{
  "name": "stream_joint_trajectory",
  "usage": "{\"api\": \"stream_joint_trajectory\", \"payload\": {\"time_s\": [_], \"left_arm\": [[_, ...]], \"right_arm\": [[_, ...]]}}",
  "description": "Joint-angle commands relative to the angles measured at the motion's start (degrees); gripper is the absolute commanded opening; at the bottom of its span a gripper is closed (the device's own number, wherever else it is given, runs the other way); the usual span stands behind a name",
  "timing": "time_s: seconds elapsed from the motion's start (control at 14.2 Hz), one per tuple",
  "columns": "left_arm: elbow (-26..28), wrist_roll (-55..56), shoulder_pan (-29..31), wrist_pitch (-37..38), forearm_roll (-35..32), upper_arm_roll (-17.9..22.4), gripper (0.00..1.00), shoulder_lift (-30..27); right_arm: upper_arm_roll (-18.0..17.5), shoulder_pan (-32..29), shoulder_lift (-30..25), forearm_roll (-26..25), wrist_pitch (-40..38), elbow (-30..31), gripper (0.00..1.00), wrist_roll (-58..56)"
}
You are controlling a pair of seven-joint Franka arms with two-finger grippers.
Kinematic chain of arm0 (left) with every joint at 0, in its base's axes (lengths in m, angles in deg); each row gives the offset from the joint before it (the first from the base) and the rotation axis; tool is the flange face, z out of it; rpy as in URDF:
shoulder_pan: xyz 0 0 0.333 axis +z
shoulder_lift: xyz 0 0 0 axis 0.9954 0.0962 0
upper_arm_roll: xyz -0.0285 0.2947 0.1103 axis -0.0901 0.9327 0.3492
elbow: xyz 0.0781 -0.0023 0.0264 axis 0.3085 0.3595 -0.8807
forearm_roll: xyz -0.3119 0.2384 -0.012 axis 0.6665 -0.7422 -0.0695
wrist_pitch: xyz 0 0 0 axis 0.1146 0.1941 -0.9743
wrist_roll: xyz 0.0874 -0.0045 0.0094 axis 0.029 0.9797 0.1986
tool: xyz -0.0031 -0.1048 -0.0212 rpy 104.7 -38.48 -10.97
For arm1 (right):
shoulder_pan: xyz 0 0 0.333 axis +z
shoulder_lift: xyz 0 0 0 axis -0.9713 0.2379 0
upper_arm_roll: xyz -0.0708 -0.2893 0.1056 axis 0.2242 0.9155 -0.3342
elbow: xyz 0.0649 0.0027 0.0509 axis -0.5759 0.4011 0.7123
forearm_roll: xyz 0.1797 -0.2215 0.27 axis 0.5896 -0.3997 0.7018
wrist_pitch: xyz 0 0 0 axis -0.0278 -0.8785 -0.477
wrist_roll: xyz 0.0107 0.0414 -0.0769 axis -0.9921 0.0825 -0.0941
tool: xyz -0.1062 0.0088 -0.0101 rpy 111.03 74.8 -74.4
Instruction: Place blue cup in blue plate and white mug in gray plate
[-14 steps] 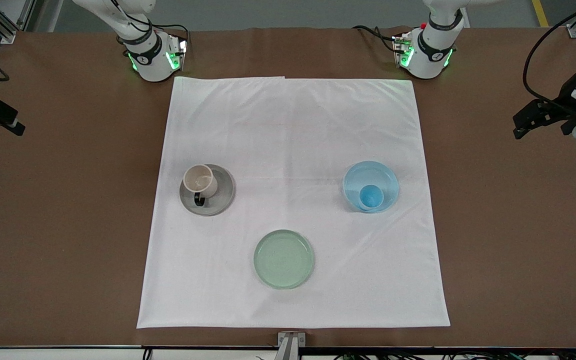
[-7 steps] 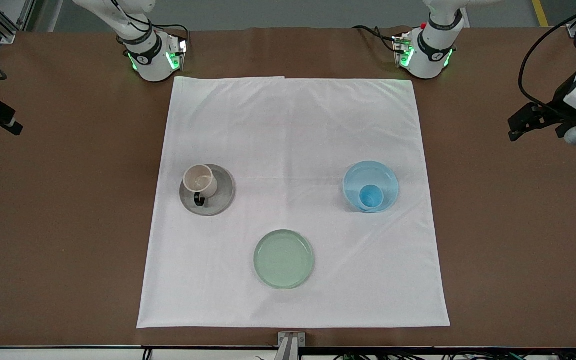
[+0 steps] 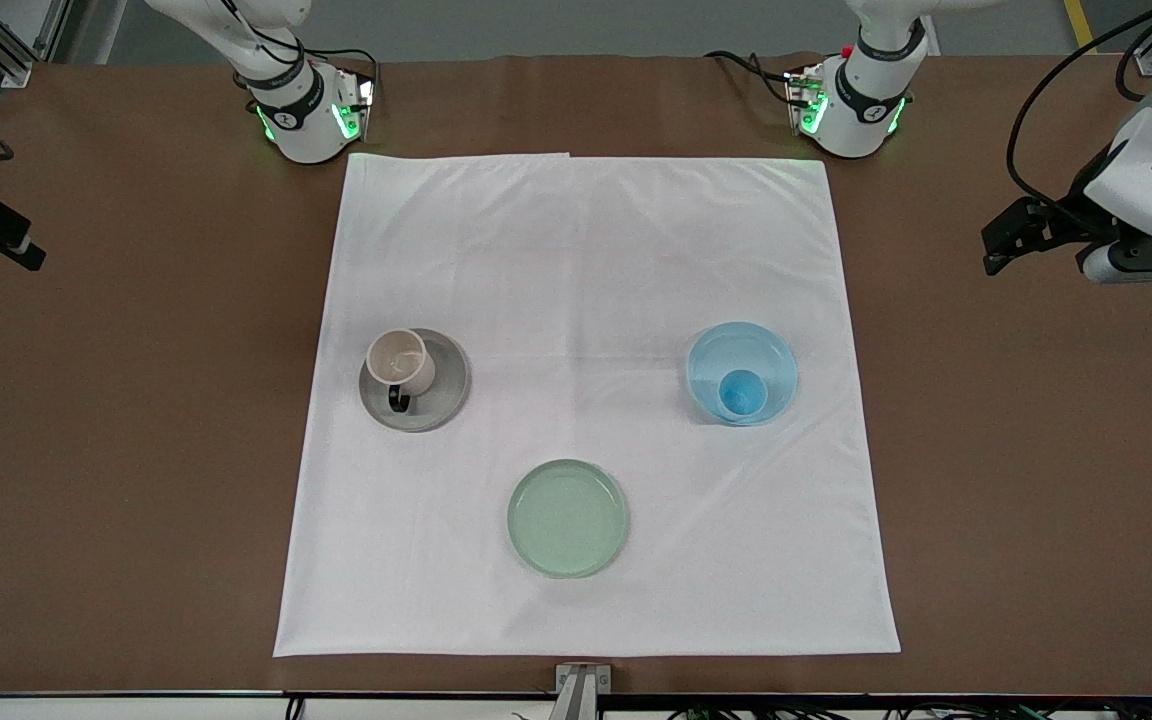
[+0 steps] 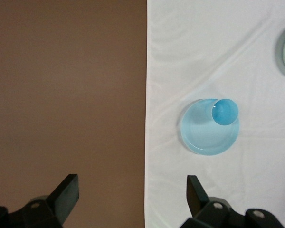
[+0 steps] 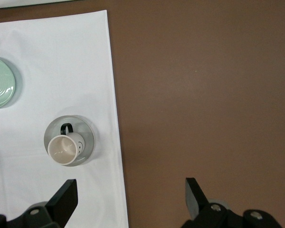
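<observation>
Front view gives me the white cloth (image 3: 586, 400) as my landmark on the table (image 3: 136, 450). On it I see the white mug (image 3: 400, 362) standing in the gray plate (image 3: 441, 385), toward the right arm's end, and the blue cup (image 3: 741, 393) standing in the blue plate (image 3: 742, 358), toward the left arm's end. A pale green plate (image 3: 567, 518) lies on the cloth nearer the camera. Left pincer (image 4: 130, 194) hangs over the cloth's edge, fingers apart. Right pincer (image 5: 130, 194) hangs over the cloth's edge, fingers apart.
</observation>
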Motion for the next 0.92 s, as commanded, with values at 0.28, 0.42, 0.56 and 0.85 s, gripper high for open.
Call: {"api": "stream_joint_trajectory", "payload": {"time_s": [0.28, 0.42, 0.56, 0.85], "left_arm": [[0.2, -0.8, 1.3, 3.7, 2.4, 0.7, 1.00, -2.1], [-0.5, -1.5, 2.0, 3.8, 2.4, 0.5, 1.00, -2.1], [-1.6, -2.6, 1.9, 3.8, 1.3, 0.6, 1.00, -1.6], [-2.0, -2.6, 1.8, 4.9, -0.2, 0.4, 1.00, -1.5]], "right_arm": [[-0.9, -1.3, 0.3, -0.2, -0.1, -0.8, 1.00, -0.5], [-0.9, -1.3, 0.4, -0.1, -0.1, -0.8, 1.00, -0.4], [-0.9, -1.3, 0.4, -0.1, -0.1, -0.8, 1.00, -0.4], [-0.9, -1.3, 0.4, -0.1, -0.1, -0.8, 1.00, -0.4]]}}
